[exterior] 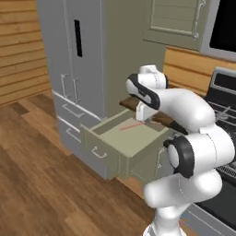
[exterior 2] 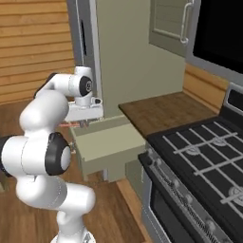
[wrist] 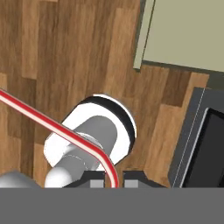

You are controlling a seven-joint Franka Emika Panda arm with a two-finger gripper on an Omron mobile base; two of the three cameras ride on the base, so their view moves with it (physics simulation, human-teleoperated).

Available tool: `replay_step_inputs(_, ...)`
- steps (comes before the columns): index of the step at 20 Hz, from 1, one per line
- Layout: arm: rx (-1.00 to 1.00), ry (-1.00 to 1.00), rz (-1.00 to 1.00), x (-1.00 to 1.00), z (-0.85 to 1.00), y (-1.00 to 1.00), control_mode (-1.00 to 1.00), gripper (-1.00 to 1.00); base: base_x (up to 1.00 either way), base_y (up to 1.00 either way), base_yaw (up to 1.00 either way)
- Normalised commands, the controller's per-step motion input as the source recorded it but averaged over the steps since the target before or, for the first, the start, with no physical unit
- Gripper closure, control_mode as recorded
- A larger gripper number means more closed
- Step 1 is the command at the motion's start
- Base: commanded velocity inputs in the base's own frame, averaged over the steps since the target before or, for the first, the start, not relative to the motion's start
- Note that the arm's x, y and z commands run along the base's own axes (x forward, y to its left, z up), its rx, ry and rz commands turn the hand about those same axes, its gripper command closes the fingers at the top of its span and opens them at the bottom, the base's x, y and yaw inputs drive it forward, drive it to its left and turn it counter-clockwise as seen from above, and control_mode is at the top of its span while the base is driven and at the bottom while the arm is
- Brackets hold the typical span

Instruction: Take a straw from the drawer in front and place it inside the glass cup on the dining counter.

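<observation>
My jaws are squeezed tight on the straw (wrist: 65, 129), right at its bent end. I hold it by that end so the long part sticks out free and can go into a cup later. From my hand camera the straw looks like a red and white stripe that runs up from my fingertips (wrist: 97, 183) and off the left side.

My gripper (exterior: 146, 120) hangs over the floor, out in front of the open drawer (exterior: 123, 138). From the left camera the straw is a thin pink line slanting down from my jaws in front of the drawer. I think it has just come up out of the drawer, so it is ready to be carried away.

My own big white arm covers part of the drawer from the right camera. I cannot tell how far the straw's far tip is from the drawer. The wooden bench (exterior 2: 163, 111) by the stove (exterior 2: 204, 152) has no cup on it, so I think the glass cup must be somewhere else.
</observation>
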Motion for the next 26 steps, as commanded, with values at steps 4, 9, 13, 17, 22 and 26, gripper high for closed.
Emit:
replay_step_inputs(4, 0.0, 0.0, 0.0, 0.0, 0.0, 0.0, 1.0, 1.0, -0.44, 1.0, 0.22)
replay_step_inputs(9, 0.0, 0.0, 0.0, 0.0, 0.0, 0.0, 1.0, 1.0, 0.03, 0.99, 0.21)
replay_step_inputs(13, 0.0, 0.0, 0.0, 0.0, 0.0, 0.0, 1.0, 1.0, 0.52, 0.66, 0.17)
replay_step_inputs(17, 0.0, 0.0, 0.0, 0.0, 0.0, 0.0, 1.0, 1.0, 0.97, 0.25, 0.15)
replay_step_inputs(22, 0.0, 0.0, 0.0, 0.0, 0.0, 0.0, 1.0, 1.0, 1.0, 0.23, 0.15)
replay_step_inputs(26, 0.0, 0.0, 0.0, 0.0, 0.0, 0.0, 1.0, 1.0, 1.0, 0.18, 0.18)
